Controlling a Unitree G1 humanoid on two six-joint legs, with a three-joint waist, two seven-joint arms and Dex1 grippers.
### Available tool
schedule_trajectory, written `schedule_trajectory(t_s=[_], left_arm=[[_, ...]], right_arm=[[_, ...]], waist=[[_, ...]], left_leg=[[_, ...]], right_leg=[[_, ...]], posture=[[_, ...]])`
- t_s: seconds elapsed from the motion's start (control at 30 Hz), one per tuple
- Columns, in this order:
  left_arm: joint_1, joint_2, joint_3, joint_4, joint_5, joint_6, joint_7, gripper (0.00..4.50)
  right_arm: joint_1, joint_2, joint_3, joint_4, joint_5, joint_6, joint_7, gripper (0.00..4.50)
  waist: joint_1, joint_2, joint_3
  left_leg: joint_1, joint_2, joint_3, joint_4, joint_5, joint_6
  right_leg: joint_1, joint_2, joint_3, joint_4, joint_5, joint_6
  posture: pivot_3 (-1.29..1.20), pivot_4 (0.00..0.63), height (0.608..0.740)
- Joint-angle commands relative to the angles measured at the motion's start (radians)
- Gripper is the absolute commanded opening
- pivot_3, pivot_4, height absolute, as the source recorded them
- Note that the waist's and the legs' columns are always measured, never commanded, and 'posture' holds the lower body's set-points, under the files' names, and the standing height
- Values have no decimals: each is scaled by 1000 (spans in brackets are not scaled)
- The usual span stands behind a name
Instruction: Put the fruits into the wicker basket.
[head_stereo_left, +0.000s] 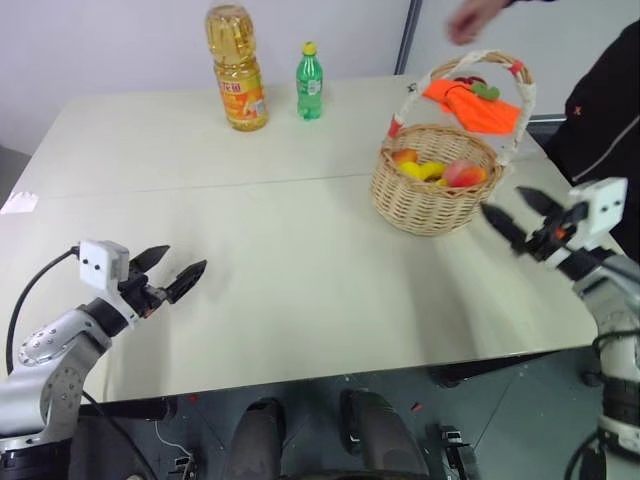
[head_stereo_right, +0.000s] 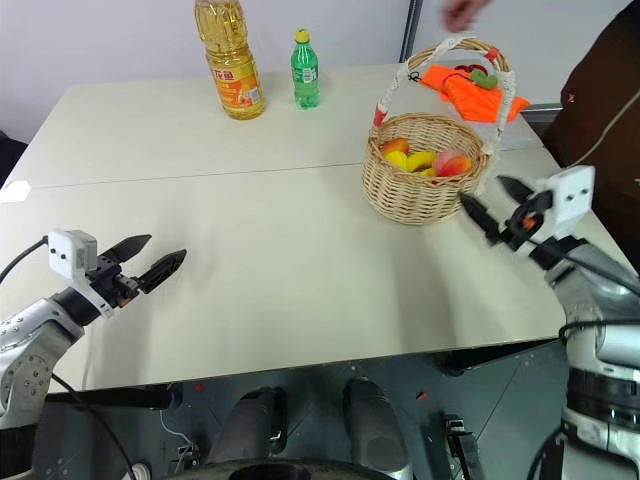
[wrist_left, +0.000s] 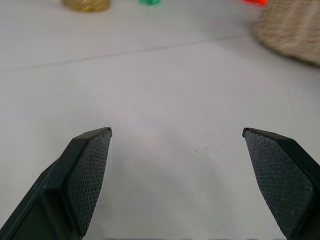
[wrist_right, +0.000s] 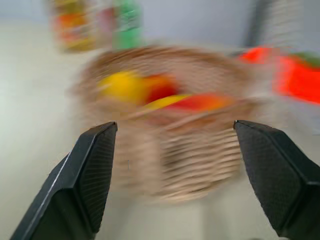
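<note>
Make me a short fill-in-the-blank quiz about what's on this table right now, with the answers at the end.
1. The fruits lie inside the ____ basket.
2. The small bottle beside the big oil bottle is ____ in colour.
3. Behind the basket lies a bright ____ cloth.
4. The left gripper and the right gripper both have their jaws ____.

Missing words: wicker; green; orange; open
</note>
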Motion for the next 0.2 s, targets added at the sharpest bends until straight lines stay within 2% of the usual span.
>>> schedule_trajectory(t_s=[0.03,0.2], left_arm=[[20,-17,41,31,51,-87,15,4500],[48,-37,47,42,72,-124,16,4500]], right_arm=[[27,4,65,-70,3,-28,60,3883],[20,40,138,-36,-40,-66,60,3883]], waist=[[2,0,0],[8,0,0]], left_leg=[[0,0,0,0,0,0],[-1,-1,0,1,0,0]], right_leg=[[0,0,0,0,0,0],[0,-2,0,-1,0,0]], posture=[[0,150,740],[0,150,740]])
